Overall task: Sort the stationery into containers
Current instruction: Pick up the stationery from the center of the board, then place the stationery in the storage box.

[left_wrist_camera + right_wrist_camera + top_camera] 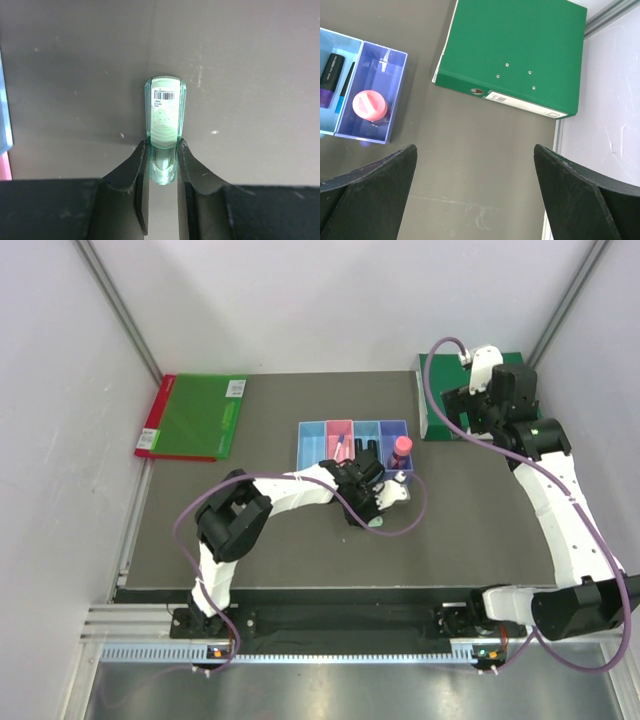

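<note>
A mint green marker (164, 112) lies on the grey table, and my left gripper (163, 152) is shut on its near end, both fingers pressed against its sides. In the top view this gripper (376, 508) sits just in front of the row of containers (312, 426). A stubby pink round-capped piece (401, 448) (369, 106) stands in the purple-blue bin (396, 95). Next to it, the blue bin holds a purple-black marker (330, 77) and a thin pen (345, 86). My right gripper (475, 150) hangs wide open and empty, high over the table's back right (462, 408).
A dark green binder (436, 400) (520, 45) lies at the back right, below my right arm. A flat green folder with a red edge (195, 417) lies at the back left. White walls close in three sides. Bin edges (4, 115) show left of the marker.
</note>
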